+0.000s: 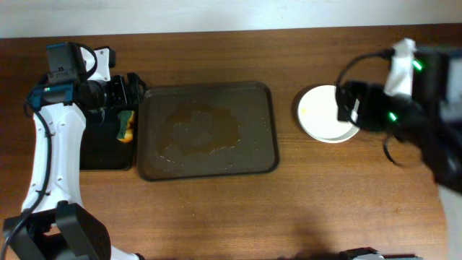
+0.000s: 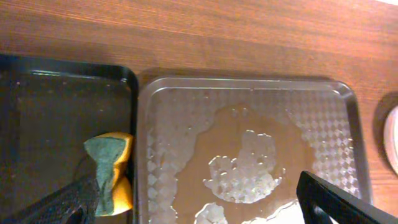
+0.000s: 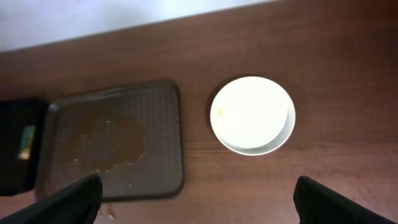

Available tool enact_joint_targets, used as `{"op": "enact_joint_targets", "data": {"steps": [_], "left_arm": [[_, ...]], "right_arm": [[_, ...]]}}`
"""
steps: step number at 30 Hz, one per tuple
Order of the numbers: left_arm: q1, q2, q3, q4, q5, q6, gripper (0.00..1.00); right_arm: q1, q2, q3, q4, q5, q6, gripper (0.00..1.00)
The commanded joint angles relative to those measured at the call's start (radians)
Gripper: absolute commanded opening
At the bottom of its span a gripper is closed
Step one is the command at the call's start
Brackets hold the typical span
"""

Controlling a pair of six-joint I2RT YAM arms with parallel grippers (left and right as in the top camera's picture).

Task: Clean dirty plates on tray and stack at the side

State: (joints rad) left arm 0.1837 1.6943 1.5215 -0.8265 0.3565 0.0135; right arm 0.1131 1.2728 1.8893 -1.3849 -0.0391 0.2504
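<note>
The large dark brown tray [image 1: 208, 130] lies mid-table with no plate on it, only a wet orange-brown puddle. It also shows in the left wrist view [image 2: 249, 124] and the right wrist view [image 3: 112, 140]. White plates [image 1: 325, 113] sit stacked on the table right of the tray, plain white with a small yellow speck; the stack shows in the right wrist view [image 3: 252, 115]. My left gripper [image 1: 128, 90] [image 2: 199, 208] is open and empty over the tray's left edge. My right gripper [image 1: 349, 107] [image 3: 199, 205] is open and empty, high above the table by the stack.
A smaller black tray [image 1: 108, 141] lies left of the brown tray, with a green-and-yellow sponge [image 1: 126, 126] at its right edge, also in the left wrist view [image 2: 111, 171]. Small spills dot the wood by the brown tray's front corner [image 3: 109, 211].
</note>
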Motion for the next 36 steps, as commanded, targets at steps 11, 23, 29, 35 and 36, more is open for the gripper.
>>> {"op": "enact_joint_targets", "data": {"steps": [11,23,29,35,36], "left_arm": [[0.0,0.002,0.007,0.002,0.04,-0.002,0.99],[0.0,0.002,0.007,0.002,0.04,-0.002,0.99],[0.001,0.002,0.007,0.002,0.04,-0.002,0.99],[0.0,0.002,0.007,0.002,0.04,-0.002,0.99],[0.0,0.002,0.007,0.002,0.04,-0.002,0.99]], "right_arm": [[0.005,-0.082,0.011,-0.007,0.001,-0.011,0.98],[-0.004,-0.333,-0.379,0.263,0.115,-0.143,0.98],[-0.004,-0.652,-0.817,0.55,0.115,-0.146,0.98],[-0.037,-0.98,-1.245,0.843,0.111,-0.146,0.98],[-0.047,-1.027,-1.312,0.886,0.106,-0.146,0.98]]}}
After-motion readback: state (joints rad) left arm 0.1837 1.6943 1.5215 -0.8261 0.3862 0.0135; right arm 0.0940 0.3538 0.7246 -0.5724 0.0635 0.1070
